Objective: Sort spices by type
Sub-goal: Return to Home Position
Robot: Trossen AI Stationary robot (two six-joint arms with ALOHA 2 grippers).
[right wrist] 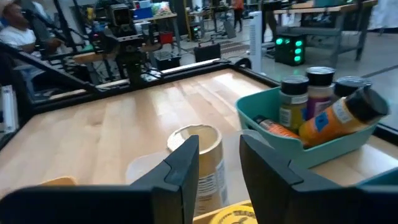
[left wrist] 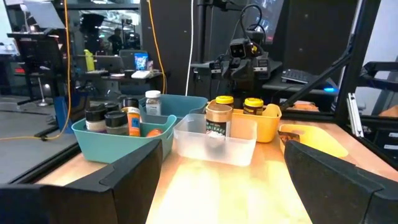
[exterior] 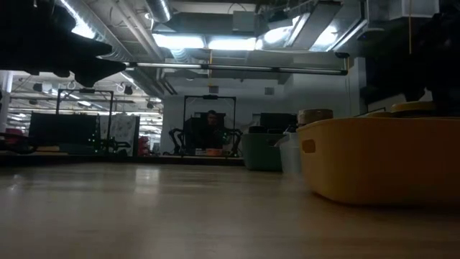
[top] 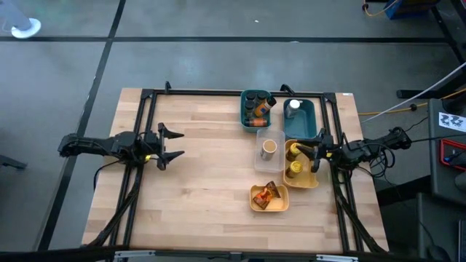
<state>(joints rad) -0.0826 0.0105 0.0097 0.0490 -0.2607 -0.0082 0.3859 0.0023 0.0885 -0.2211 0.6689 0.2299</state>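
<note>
Homing | right gripper (top: 317, 151), open and empty, over yellow bin (top: 301, 186) at 3 o'clock: best lifted clear of its jars (top: 294, 169) before retracting | left gripper (top: 172, 143) open, 9 o'clock

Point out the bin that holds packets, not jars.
The small yellow bin, set apart from the other four: orange-brown packets lie in it, while the rest hold jars.

No legible text; print on jars (left wrist: 217, 121) too small to read
</note>
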